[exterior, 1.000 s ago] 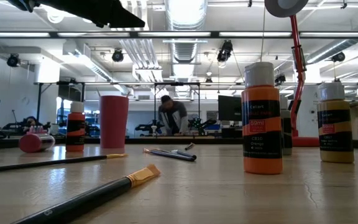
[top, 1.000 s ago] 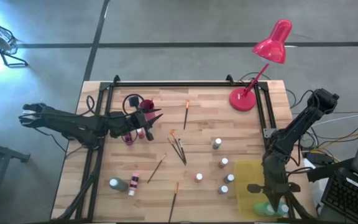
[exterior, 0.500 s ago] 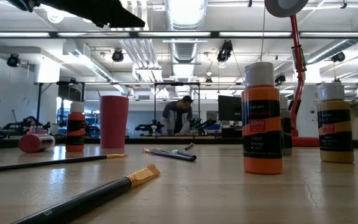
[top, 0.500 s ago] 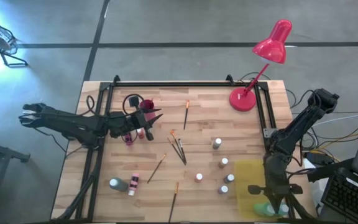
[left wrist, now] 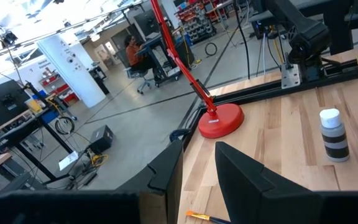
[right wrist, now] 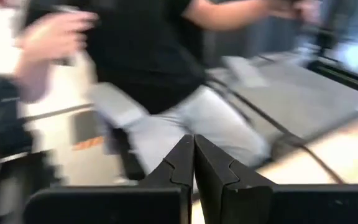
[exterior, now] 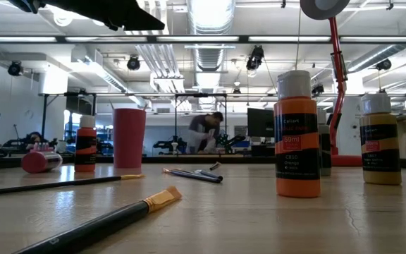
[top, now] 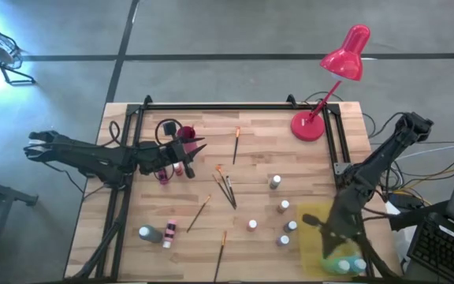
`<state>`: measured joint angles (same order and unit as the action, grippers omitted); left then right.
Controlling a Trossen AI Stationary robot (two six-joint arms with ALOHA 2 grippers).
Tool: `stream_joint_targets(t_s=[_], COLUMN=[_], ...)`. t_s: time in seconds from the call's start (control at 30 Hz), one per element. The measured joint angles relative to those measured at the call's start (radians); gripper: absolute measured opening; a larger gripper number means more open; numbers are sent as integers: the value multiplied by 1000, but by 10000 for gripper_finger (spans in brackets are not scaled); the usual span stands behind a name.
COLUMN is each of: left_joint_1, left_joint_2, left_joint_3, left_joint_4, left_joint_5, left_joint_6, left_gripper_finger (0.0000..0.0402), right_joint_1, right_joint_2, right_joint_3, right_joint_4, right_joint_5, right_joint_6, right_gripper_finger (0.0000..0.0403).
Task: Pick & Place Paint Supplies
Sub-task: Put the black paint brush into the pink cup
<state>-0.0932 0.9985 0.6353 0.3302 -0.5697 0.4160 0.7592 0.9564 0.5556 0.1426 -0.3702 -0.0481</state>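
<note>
Small white-capped paint bottles (top: 284, 207) stand upright right of the table's middle. Two more (top: 169, 231) are near the left front, and a few lie under my left arm (top: 164, 173). Thin brushes (top: 227, 188) lie flat at the centre. The green and blue bottles (top: 343, 265) are on the yellow tray (top: 312, 251). My left gripper (top: 199, 146) (left wrist: 194, 163) is open and raised beside a pink cup (top: 186, 132). My right gripper (top: 325, 235) (right wrist: 193, 155) is shut and empty above the tray. In the low view an orange bottle (exterior: 296, 134) and a brush (exterior: 97, 226) are close.
A red desk lamp (top: 321, 95) stands at the far right, its base (left wrist: 219, 121) on the wood. A black frame rail (top: 227, 107) runs along the far edge and both sides. A laptop (top: 440, 252) sits off the right edge. A person (right wrist: 154, 62) is close beyond the table.
My right arm has swung its wrist over the yellow tray, toward the table's left. The left arm has kept still. A person in the room behind has walked to the right.
</note>
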Motion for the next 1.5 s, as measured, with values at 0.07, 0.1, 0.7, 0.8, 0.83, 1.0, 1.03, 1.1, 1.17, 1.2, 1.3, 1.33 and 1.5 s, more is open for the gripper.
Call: stream_joint_targets(t_s=[0.07, 0.1, 0.7, 0.8, 0.83, 1.0, 1.03, 1.1, 1.17, 1.2, 1.3, 1.33, 1.5], left_joint_1=[0, 0, 0, 0, 0, 0, 0, 0, 0, 0, 0, 0, 0], left_joint_2=[0, 0, 0, 0, 0, 0, 0, 0, 0, 0, 0, 0, 0], left_joint_3=[0, 0, 0, 0, 0, 0, 0, 0, 0, 0, 0, 0, 0], left_joint_4=[0, 0, -5, -4, -4, -10, -12, -12, -10, -10, -9, -8, -22], left_joint_5=[0, 0, 0, 0, 0, 0, 0, 0, 0, 0, 1, 6, 11], left_joint_6=[0, 0, 2, 3, 3, 5, 12, 42, 65, 70, 62, 60, 47], left_gripper_finger=[101, 101, 101, 101, 101, 101, 101, 101, 101, 101, 101, 101, 101], right_joint_1=[-17, -26, -199, -237, -249, -316, -337, -385, -432, -454, -503, -518, -585], right_joint_2=[5, 8, 14, 14, 14, 13, 12, 12, 13, 12, 13, 14, 14], right_joint_3=[17, 26, 248, 264, 266, 275, 277, 284, 289, 289, 289, 289, 287], right_joint_4=[-18, -18, -290, -293, -293, -297, -297, -317, -347, -362, -408, -418, -465], right_joint_5=[82, 120, 721, 786, 815, 949, 957, 966, 972, 974, 974, 974, 977], right_joint_6=[21, 31, 281, 279, 284, 302, 305, 338, 394, 419, 447, 448, 489], right_gripper_finger=[8, 8, 8, 8, 8, 8, 8, 8, 8, 8, 8, 8, 8])
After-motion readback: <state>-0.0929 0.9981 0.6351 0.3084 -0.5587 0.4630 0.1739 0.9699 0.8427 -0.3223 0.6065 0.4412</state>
